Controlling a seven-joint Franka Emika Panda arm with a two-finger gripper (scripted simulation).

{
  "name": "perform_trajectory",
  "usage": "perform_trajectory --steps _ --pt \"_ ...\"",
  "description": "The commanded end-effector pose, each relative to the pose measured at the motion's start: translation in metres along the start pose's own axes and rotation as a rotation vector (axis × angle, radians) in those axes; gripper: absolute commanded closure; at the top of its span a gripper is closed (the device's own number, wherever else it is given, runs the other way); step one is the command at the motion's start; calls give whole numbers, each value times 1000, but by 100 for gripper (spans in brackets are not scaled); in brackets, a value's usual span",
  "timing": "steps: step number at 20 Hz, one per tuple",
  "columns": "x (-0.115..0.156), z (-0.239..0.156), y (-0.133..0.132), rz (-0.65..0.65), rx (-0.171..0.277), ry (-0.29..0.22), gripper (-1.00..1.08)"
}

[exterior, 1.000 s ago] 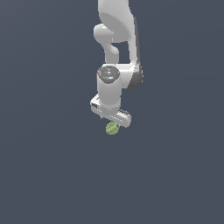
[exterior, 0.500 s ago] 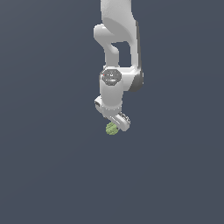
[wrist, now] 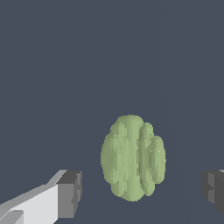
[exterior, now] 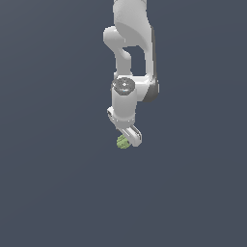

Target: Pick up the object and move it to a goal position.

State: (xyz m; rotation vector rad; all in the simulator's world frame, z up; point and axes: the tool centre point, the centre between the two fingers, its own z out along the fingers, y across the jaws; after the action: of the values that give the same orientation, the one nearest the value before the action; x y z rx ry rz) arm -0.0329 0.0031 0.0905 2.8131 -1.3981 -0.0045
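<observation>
1. The white, smooth-shelled robot arm hangs down from above in the exterior view, its wrist bent so that the white pincer points downward at the flat, dark grey-blue floor.

2. The pincer is spread wide. In the wrist view its two dark grey, blocky finger pads stand well apart, with clear floor showing between each pad and the lump. Neither pad touches it.

3. The task's thing, a small light-green, roughly round lump with a ribbed, streaked surface, lies between the two pads, somewhat farther from the pad that is cut off at the picture's edge. It is much narrower than the gap between them. In the exterior view the lump peeps out just beside the pincer's tip, partly hidden by it.

4. This placing looks deliberate: with the pads on either side of the lump and the opening much wider than it, the fingers can close from both sides without knocking it aside first. How high the fingertips stand above the floor I cannot tell.

5. The lump's surface is made of upright rounded ridges, bumpy and matte, with paler and darker green streaks. The ridges may give uneven contact for flat pads, so I judge a centred, firm squeeze is wanted.

6. No goal marker shows in either view. The lift has not yet begun.
</observation>
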Motion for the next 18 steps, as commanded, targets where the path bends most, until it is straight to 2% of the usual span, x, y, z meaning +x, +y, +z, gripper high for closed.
perform_trajectory --steps 1,10,18 --pt "0 1 0 21 1 2 -92" --pt "-1 7 0 28 1 2 -92" --pt "-1 42 1 32 1 2 -92"
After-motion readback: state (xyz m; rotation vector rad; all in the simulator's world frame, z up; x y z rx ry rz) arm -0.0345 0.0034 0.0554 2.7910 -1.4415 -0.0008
